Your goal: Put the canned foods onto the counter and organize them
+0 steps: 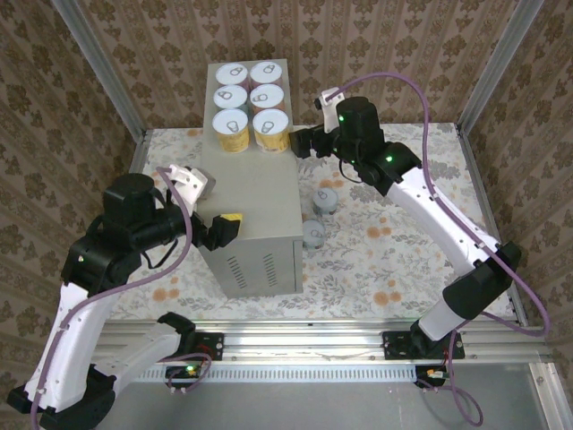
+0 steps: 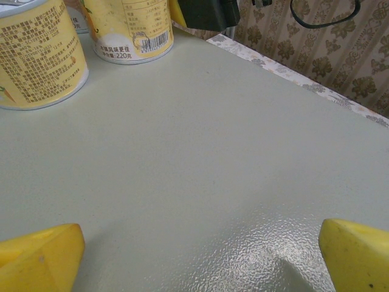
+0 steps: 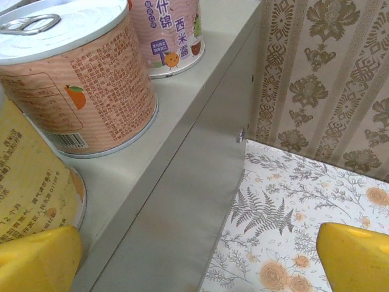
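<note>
Six cans (image 1: 251, 106) stand two by three at the far end of the counter (image 1: 255, 202). Two further cans (image 1: 325, 202) sit on the floral floor (image 1: 394, 224) just right of the counter. Left tool (image 1: 224, 228): open, at the counter's near left edge. Right tool (image 1: 300, 141): open, at its far right edge.

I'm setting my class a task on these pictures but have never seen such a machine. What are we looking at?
The left arm and right arm are robots mounted side by side. One picture looks down from above; the others come from cameras on each wrist. Six cans stand in a block on the grey counter; two more cans sit on the floral floor beside it. The left end effector and right end effector are both open, holding nothing.
</note>
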Controlling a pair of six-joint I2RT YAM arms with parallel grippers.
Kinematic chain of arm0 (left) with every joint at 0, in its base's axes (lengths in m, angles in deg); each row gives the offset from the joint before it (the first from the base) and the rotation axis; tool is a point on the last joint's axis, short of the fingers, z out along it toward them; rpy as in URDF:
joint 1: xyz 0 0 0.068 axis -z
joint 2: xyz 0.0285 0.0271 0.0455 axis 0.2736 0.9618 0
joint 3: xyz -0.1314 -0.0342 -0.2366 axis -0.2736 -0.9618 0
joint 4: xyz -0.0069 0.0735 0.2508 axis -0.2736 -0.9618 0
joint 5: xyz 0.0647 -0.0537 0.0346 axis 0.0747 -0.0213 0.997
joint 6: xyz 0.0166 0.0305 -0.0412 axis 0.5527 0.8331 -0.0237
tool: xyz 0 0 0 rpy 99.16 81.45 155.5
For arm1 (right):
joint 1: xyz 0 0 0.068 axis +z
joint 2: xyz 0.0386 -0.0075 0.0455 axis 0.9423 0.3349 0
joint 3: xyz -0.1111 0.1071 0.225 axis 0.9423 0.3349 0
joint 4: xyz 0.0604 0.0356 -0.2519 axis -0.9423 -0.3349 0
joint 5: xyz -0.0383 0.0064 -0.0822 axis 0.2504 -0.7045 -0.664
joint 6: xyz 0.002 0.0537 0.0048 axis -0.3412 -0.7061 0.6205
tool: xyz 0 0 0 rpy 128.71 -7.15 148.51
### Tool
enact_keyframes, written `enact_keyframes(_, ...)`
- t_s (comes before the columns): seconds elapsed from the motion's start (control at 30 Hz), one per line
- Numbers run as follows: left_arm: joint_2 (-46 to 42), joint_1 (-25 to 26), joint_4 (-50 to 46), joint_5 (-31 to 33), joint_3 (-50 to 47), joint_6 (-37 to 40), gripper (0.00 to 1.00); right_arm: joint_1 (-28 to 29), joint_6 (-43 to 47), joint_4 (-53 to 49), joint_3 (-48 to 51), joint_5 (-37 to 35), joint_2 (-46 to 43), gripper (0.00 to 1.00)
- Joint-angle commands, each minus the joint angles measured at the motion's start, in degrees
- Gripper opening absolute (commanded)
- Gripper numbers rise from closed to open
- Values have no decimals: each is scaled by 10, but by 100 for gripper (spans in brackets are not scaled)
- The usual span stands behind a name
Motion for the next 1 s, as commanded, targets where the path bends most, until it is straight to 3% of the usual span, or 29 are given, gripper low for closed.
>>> enact_keyframes(0.0, -10, 1, 10, 7, -4, 14, 100, -1, -6, -3, -22, 7, 12, 100)
enact_keyframes(0.97, 1, 2, 8, 7, 11, 13, 100, 2, 0, -3, 0, -13, -16, 100)
